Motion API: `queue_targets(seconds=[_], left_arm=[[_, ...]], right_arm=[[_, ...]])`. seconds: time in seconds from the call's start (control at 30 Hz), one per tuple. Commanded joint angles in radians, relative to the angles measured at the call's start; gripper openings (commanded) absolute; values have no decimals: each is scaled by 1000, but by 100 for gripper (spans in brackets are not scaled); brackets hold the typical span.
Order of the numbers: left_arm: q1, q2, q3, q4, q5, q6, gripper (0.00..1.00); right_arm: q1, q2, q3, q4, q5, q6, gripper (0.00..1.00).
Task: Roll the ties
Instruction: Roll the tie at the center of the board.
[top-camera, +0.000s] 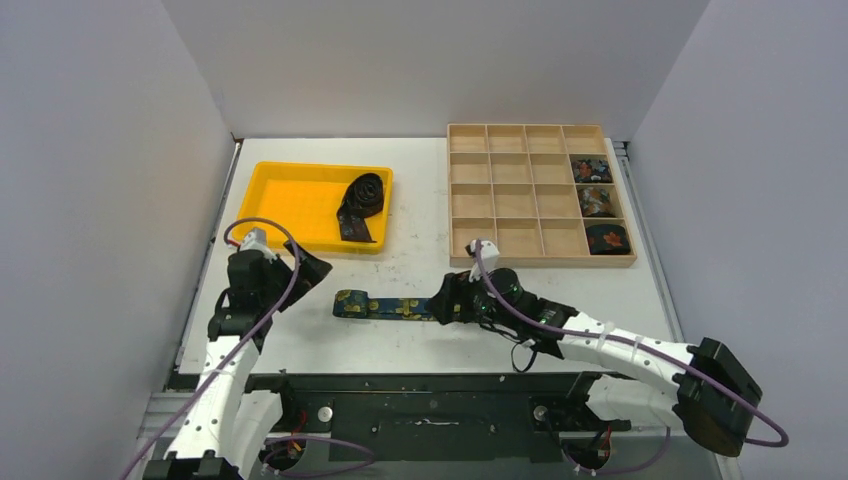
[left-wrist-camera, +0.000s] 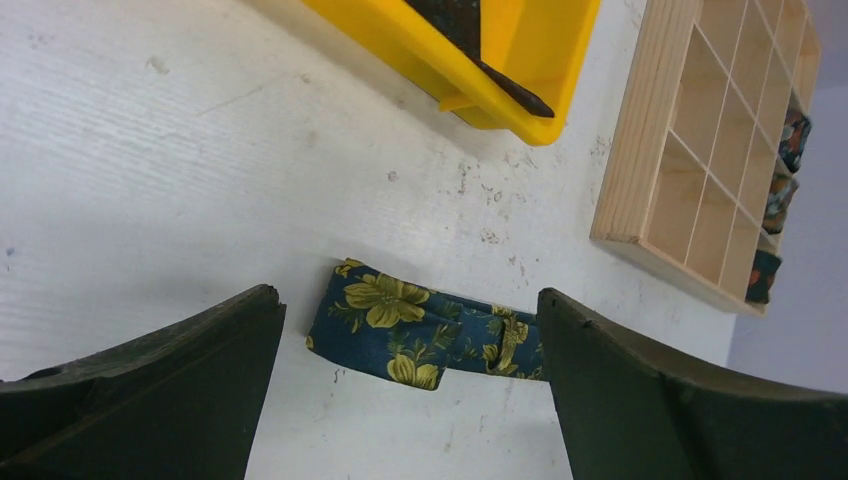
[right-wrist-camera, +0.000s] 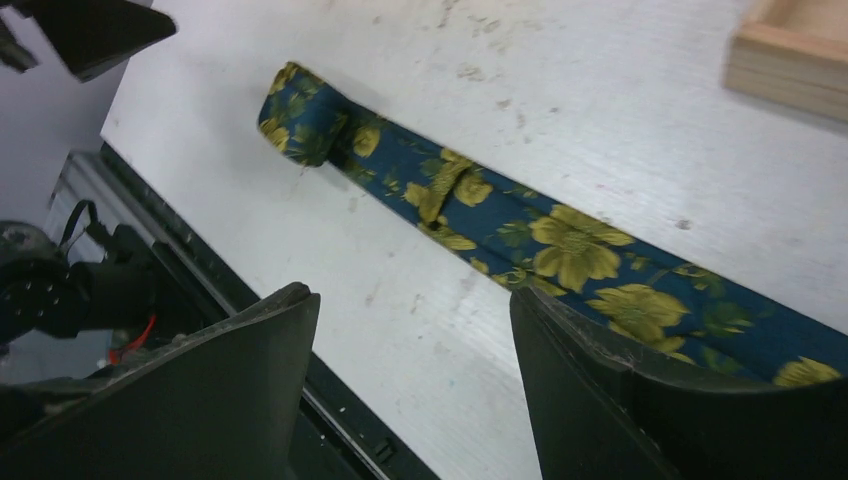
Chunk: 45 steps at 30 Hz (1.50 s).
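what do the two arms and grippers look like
The left arm and right arm have white links with black joints and wrist housings. A purple cable loops along each. The left gripper and right gripper carry broad black wedge-shaped fingers.

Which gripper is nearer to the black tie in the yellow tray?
Left. The left gripper sits just outside the yellow tray, close to the black tie; the right gripper is farther, over the floral tie.

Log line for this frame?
floral tie: flat, left end folded | left claw: open | right claw: open over tie | organizer: three rolls
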<state>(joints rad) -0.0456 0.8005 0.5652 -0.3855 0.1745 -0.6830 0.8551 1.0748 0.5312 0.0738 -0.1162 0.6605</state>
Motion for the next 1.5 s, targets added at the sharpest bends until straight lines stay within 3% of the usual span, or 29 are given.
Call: queue_targets(seconds=[0.0, 0.07, 0.17, 0.43, 0.63, 0.93, 1.47], left_arm=[[112, -118, -92, 157, 169, -132, 96], [112, -138, -113, 164, 168, -151, 96], [113, -132, -110, 126, 140, -138, 96], [109, -128, -127, 127, 157, -140, 100], [95, -92, -127, 120, 144, -137, 94], [79, -40, -129, 121, 134, -131, 91], [30, 36, -110, 104, 114, -103, 90]], right_arm=[[194, 67, 62, 167, 165, -56, 73], [268, 135, 104, 169, 270, -81, 75], [270, 242, 188, 155, 328, -36, 75], [256, 519, 369, 211, 229, -1, 66], [250, 670, 493, 190, 200, 29, 61], [242, 787, 602, 129, 182, 46, 60], [196, 826, 527, 123, 160, 65, 54]])
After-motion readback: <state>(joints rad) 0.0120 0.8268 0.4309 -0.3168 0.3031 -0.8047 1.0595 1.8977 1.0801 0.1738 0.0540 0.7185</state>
